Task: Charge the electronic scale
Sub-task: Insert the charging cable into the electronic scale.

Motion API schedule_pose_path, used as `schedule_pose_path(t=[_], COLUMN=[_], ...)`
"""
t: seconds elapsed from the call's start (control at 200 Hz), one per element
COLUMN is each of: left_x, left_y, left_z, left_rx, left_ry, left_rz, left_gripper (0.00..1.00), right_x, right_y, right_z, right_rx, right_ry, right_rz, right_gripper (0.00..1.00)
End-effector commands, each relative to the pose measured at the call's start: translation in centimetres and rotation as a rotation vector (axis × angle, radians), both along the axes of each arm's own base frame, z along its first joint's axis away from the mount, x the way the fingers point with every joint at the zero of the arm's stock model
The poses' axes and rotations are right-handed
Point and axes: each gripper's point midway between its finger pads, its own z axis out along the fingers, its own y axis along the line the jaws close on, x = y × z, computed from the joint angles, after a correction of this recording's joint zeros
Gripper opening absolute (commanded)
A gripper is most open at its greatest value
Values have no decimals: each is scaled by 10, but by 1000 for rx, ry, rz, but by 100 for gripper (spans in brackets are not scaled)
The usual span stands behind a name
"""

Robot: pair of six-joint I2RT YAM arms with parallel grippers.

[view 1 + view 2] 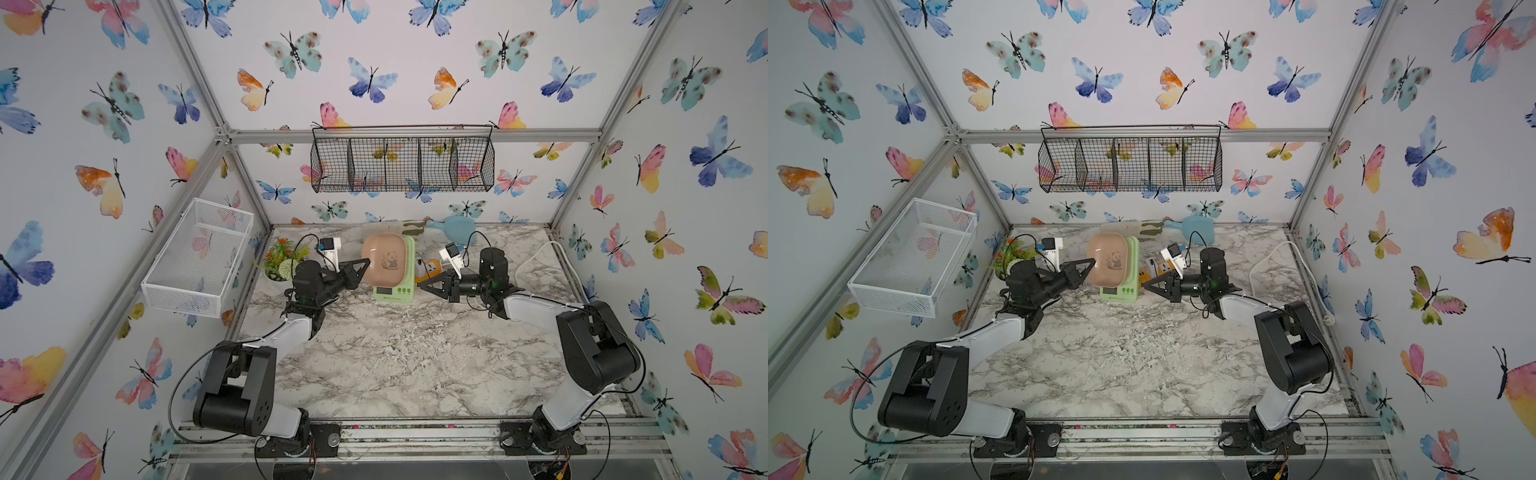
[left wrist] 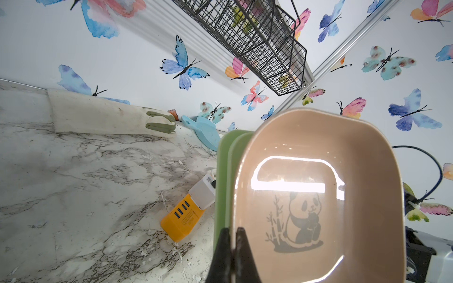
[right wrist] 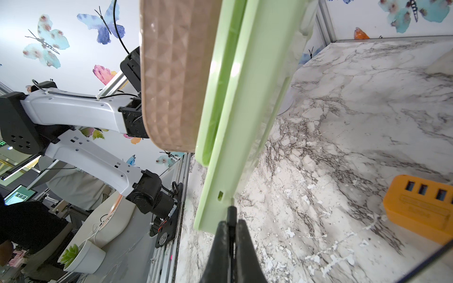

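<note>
The electronic scale (image 1: 394, 291) stands mid-table, a pale-green body with its display end on the marble; in both top views it looks tilted up at the back. My left gripper (image 1: 368, 262) (image 2: 232, 230) is shut on the rim of its pinkish-tan panda platter (image 2: 318, 147). My right gripper (image 1: 420, 286) (image 3: 231, 223) is shut on a thin black charging plug (image 3: 232, 212). The plug's tip sits at the scale's (image 3: 235, 122) side edge, right beside a small slot (image 3: 220, 195).
An orange power strip (image 2: 182, 220) (image 3: 421, 210) with a white adapter (image 2: 203, 193) lies beside the scale. A potted plant (image 1: 282, 257), blue scoop (image 1: 455, 230), cream pouch (image 2: 98, 115), white cable (image 1: 540, 253), white basket (image 1: 199, 257) and black wire basket (image 1: 403, 164) line the edges.
</note>
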Motion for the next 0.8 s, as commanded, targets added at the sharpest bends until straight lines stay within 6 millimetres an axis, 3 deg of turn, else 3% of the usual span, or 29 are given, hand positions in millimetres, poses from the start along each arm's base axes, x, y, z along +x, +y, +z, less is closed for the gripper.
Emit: schedule_pose_path(t=[0.0, 0.791], left_x=[0, 0], left_y=[-2, 7], left_z=[24, 19], left_rx=[-34, -19], left_ry=[-89, -81], left_rz=[-25, 26], left_gripper=[0, 0], right_x=[-7, -8], right_y=[4, 1], right_z=[12, 17], right_rx=[24, -4], right_ry=[-29, -69], right_rz=[39, 19], right_gripper=[2, 2])
